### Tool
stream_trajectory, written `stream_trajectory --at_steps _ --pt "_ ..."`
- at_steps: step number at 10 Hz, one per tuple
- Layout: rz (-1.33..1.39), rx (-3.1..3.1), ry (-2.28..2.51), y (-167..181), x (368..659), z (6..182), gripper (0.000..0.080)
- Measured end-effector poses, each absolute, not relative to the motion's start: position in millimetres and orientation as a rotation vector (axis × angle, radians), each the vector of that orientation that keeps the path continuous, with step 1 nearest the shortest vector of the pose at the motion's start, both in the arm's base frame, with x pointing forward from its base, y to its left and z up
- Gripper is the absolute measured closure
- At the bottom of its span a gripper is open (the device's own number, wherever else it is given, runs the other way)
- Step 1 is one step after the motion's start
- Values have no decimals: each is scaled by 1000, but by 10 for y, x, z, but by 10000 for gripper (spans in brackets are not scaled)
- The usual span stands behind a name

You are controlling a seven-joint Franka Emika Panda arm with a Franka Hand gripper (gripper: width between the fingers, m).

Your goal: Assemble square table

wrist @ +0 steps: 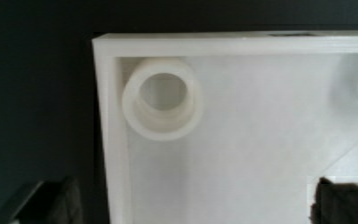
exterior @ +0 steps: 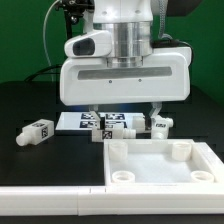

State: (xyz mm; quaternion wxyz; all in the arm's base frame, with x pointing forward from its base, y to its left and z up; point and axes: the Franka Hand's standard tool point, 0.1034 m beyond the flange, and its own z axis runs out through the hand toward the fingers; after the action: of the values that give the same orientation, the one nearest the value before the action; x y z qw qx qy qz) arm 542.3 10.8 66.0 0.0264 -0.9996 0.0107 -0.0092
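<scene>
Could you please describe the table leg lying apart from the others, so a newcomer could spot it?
Start at the white tabletop in front. Toward the exterior view's left, a small tagged leg lies alone on the black surface, apart from the marker board.

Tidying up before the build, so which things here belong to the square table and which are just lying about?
For the job: table top, leg on the exterior view's left, leg in its middle, leg on its right.
Lying about: marker board, long white rail.
</scene>
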Motion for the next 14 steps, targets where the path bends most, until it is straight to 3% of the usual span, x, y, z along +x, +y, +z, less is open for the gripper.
stream_trajectory --at_steps 4,8,11,14 --pt "-201 -3082 -579 299 5188 840 151" --pt "-224 -3025 -936 150 5149 807 151" --pt "-95 -2951 -1131 144 4798 619 151" --pt "-75 -2858 -1374 114 4790 604 151"
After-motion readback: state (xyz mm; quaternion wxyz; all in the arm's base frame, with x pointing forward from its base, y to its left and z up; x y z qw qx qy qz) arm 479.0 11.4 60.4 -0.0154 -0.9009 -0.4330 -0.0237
